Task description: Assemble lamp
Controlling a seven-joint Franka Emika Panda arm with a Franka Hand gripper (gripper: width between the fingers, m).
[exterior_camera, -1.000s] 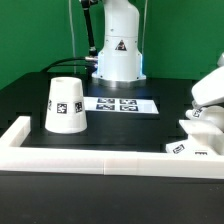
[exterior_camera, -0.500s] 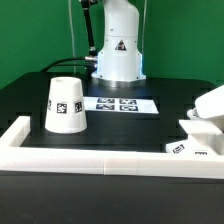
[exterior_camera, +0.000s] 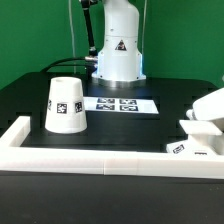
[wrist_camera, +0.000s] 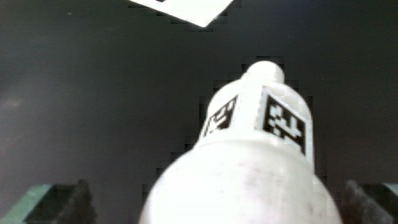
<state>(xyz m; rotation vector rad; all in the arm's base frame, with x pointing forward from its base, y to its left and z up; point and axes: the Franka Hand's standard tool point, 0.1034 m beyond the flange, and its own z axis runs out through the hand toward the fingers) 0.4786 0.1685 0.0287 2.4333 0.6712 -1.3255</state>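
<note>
Lower now, the claw (wrist_camera: 210,203) straddles the tag-labelled bulb piece (wrist_camera: 253,130), fingers apart.

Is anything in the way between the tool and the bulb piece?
No. In the wrist view the bulb piece lies straight ahead of the open tool, and nothing visible sits between them.

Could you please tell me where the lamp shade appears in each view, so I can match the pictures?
Exterior view: the lamp shade stands narrow end up on the exterior view's left, beside the marker board.
Wrist view: not in it.
Shared landmark: the black table, the dark background in the wrist view.
</note>
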